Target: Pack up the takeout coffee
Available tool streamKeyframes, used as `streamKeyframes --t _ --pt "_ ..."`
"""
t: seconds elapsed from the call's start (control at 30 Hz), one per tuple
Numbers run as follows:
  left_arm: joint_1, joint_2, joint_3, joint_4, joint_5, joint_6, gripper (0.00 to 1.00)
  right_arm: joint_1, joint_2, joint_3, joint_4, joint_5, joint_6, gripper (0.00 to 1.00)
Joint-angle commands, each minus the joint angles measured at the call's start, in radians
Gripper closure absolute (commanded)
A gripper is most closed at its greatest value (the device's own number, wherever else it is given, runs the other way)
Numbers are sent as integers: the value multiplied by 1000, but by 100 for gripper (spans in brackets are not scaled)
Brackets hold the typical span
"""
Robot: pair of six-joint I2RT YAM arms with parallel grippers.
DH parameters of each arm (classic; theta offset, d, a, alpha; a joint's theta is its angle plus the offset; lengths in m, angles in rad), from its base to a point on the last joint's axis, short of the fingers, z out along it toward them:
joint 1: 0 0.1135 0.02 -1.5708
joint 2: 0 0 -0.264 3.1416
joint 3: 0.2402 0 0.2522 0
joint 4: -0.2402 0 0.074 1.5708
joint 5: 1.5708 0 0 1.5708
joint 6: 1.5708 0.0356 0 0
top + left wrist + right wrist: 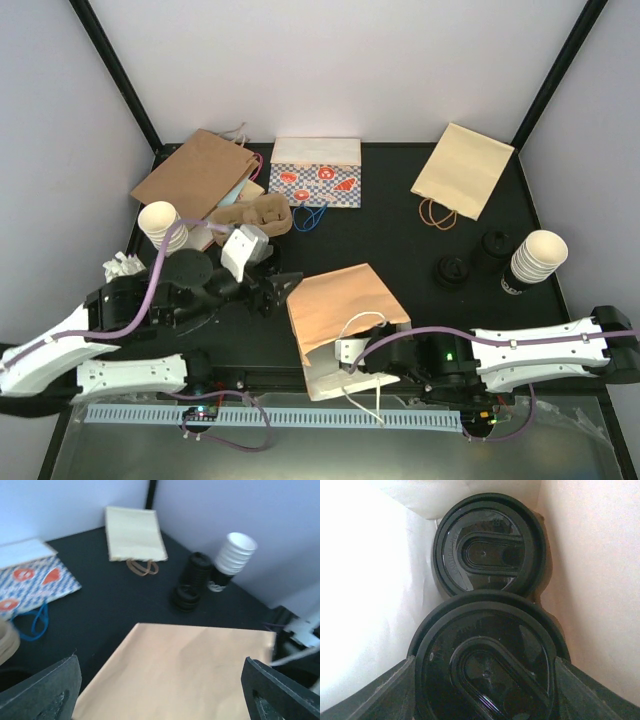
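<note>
**Both cups in the bag, right arm on the near one**

The near cup (485,665) sits just inside the bag (345,305), its lid facing the right wrist camera. The far cup (487,545) is touching it, deeper in. The right gripper (485,675) has its fingers (390,695) part-way apart and tight against either side of the near cup's lid. That reads as a hold, though the contact itself is in shadow.

How will it handle? Light, I'd judge, with a stiff glossy lid over a thinner wall. Pinch hard at the rim and the lid could pop or slip, so a gentle hold lower on the body looks safer. Whether there is any drink inside, nobody can tell from here.

The left gripper (160,695) has its fingers wide with nothing between them, and hangs over the bag's outer face.

Plenty is hidden. The cup bodies are out of sight under their lids, so what they rest on is unknown. The bag's inner walls glare white. From above, the bag mouth swallows the right gripper and no cup shows. At the right of the table, dark round things (450,270) sit near the white cups (535,258), too small to tell lids from cups. The left wrist view is blurred.
</note>
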Motion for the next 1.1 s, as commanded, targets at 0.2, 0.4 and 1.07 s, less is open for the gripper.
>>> streamKeyframes --t 0.2,0.4,1.07 --pt "476 245 -1 -109 411 23 29 -3 -34 -27 64 -3 -30 59" --pt "546 502 110 -91 439 144 52 -4 -41 -35 62 4 -44 60" --pt "554 1116 459 -150 368 296 98 -5 -65 -48 88 40 -95 60"
